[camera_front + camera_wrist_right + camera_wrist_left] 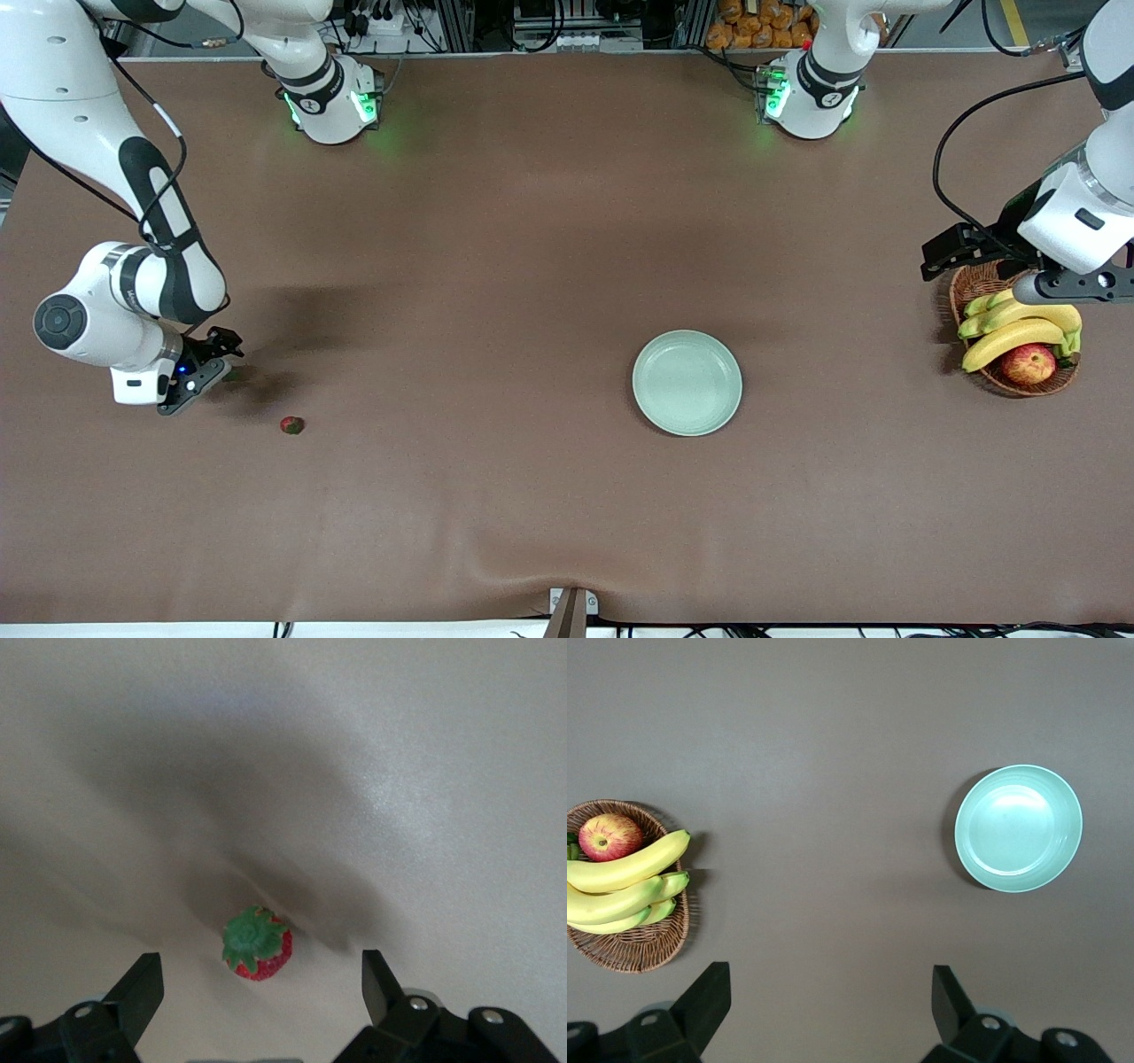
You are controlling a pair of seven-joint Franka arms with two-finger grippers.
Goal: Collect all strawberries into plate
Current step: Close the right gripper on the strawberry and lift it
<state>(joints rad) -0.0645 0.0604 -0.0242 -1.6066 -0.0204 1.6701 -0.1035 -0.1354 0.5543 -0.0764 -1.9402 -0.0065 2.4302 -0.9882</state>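
One strawberry (292,425), red with a green cap, lies on the brown table toward the right arm's end. My right gripper (208,368) hangs low beside it, open. In the right wrist view a second strawberry (257,943) sits on the table just ahead of the open right gripper (261,970), untouched; in the front view only a green speck of that second strawberry (233,374) shows. The mint-green plate (687,383) lies empty near the table's middle, also seen as the plate (1019,828) from the left wrist. My left gripper (1076,285) waits open high above the table between the basket and the plate, the left gripper (830,979) holding nothing.
A brown wicker basket (974,285) at the left arm's end holds bananas (1019,330) and a red-yellow apple (1028,363). The left wrist view shows the same basket (642,950). A small bracket (571,607) sits at the table's near edge.
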